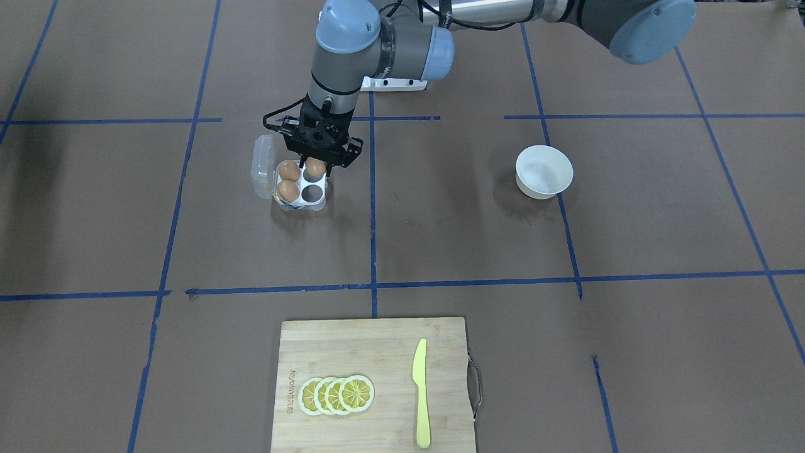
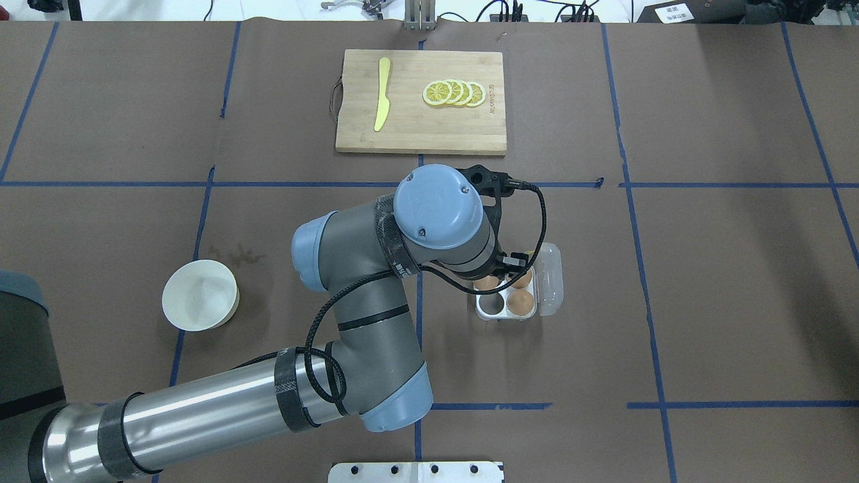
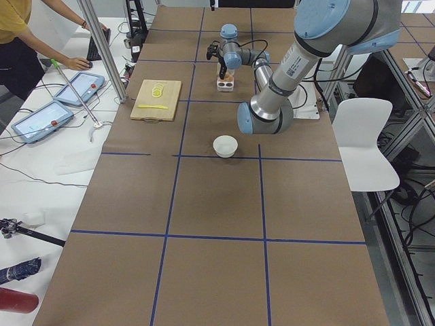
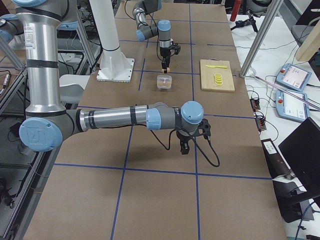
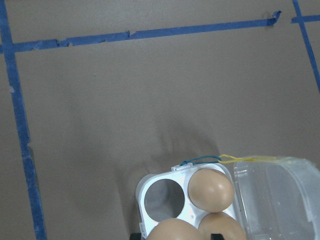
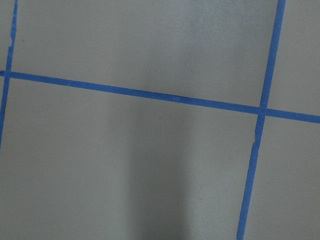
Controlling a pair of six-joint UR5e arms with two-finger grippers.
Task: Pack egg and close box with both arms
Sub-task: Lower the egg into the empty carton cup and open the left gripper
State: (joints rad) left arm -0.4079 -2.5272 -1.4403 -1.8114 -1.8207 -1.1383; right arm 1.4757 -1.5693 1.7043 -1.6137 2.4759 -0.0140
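Note:
The clear box [image 1: 317,202] stands open on the table, its lid [image 1: 262,165] folded out to the side. Two brown eggs [image 1: 288,180] fill the cells beside the lid. My left gripper [image 1: 317,168] is shut on a third egg [image 1: 314,167] and holds it just above a cell on the other side; the fourth cell [image 1: 311,194] is empty. The left wrist view shows the held egg [image 5: 172,231], the box rim [image 5: 142,200] and a yellow thread [image 5: 245,158]. My right gripper [image 4: 184,148] hovers low over bare table far from the box; I cannot tell whether it is open.
A white bowl [image 1: 544,171] stands on the robot's left side of the table. A wooden cutting board [image 1: 374,352] on the operators' side carries lemon slices [image 1: 336,395] and a yellow knife [image 1: 420,393]. Blue tape lines cross the brown table.

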